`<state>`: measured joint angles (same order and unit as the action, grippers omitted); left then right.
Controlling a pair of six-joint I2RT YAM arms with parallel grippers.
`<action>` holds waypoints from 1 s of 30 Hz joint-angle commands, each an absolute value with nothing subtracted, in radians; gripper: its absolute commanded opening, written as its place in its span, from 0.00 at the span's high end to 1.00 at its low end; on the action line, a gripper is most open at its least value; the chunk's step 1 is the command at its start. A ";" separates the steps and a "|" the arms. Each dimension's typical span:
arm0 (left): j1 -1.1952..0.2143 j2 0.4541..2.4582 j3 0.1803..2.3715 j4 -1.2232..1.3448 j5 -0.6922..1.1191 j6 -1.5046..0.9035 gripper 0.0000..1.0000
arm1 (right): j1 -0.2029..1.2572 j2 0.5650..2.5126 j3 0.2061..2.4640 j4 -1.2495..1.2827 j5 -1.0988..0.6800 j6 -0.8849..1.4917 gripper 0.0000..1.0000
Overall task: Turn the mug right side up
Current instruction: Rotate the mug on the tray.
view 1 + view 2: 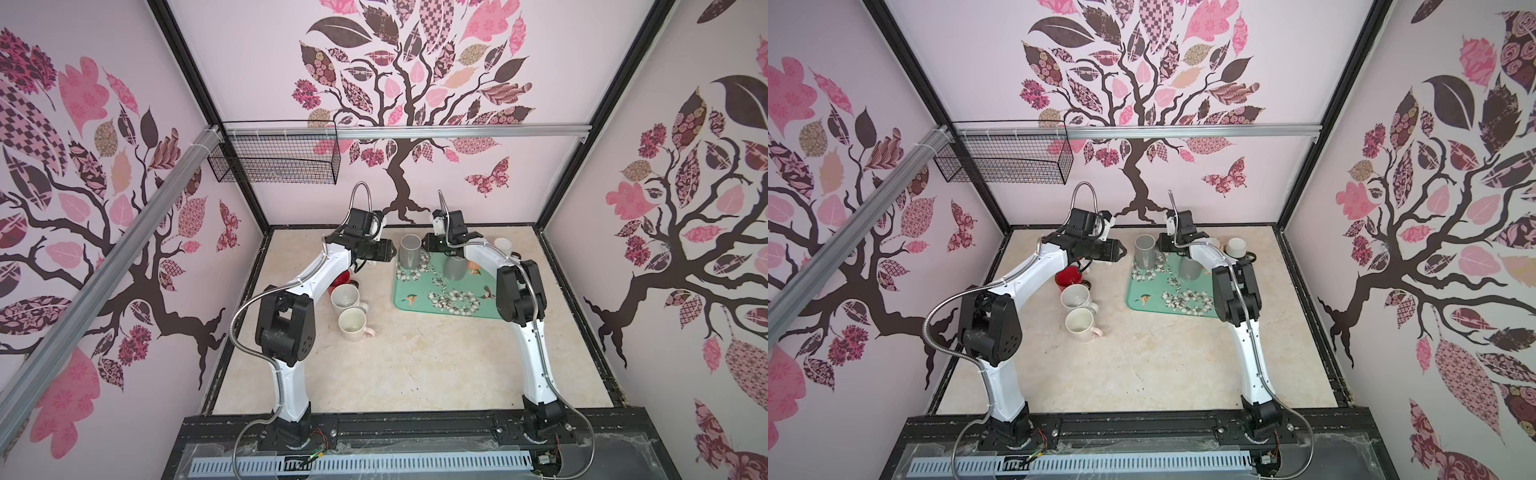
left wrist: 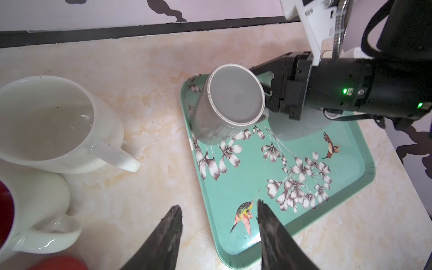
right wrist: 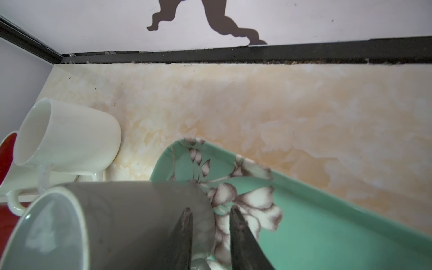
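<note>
Standing only a narrow gap apart, the right jaws reach in low on the handle side of the plain grey ceramic mug (image 3: pixel 131 210). Something pale shows between them in the right wrist view, probably the handle, but I cannot tell whether they pinch it or merely straddle it. The mug (image 1: pixel 409 251) looks as good as righted: in both top views it stands mouth up, perhaps leaning a little, on the far left corner of the teal tray printed with flowers and birds (image 2: pixel 247 182). The left wrist view looks straight into its empty inside. What seems left, by my reading, is to settle it flat on its base, let go and draw clear without tipping it. The left jaws hang well apart and empty just beside the tray's left edge, taking no part. Close by the right arm a second grey mug (image 1: pixel 457 268) stands on the tray, seemingly mouth down, so it may want the same treatment. Off the tray, on the marbled beige desk (image 1: pixel 395 374), a white mug (image 1: pixel 345 298), a cream mug with a pink handle (image 1: pixel 352 326) and a red mug (image 1: pixel 1068 277) stand mouth up.
</note>
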<state>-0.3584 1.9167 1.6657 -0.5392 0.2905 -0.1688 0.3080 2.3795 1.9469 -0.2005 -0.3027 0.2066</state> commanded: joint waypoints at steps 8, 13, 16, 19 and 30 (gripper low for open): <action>-0.360 1.785 1.543 -0.503 0.268 -0.208 0.45 | 0.367 2.158 1.691 -0.115 -0.310 0.214 0.71; -0.363 1.794 1.525 -0.543 0.234 -0.278 0.44 | 0.409 2.091 1.579 -0.071 -0.326 0.230 0.71; -0.398 1.817 1.540 -0.602 0.178 -0.272 0.43 | 0.420 2.052 1.539 -0.063 -0.326 0.249 0.71; -0.453 1.838 1.541 -0.641 0.113 -0.233 0.41 | 0.416 1.993 1.486 -0.060 -0.267 0.259 0.69; -0.496 1.872 1.531 -0.688 0.111 0.027 0.39 | 0.369 1.756 1.218 0.025 -0.196 0.345 0.64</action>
<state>-0.5095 1.8820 1.5551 -0.6643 0.1169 -0.0994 0.3790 1.8256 1.2507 -0.0074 -0.2214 0.3210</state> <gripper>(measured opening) 0.614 0.364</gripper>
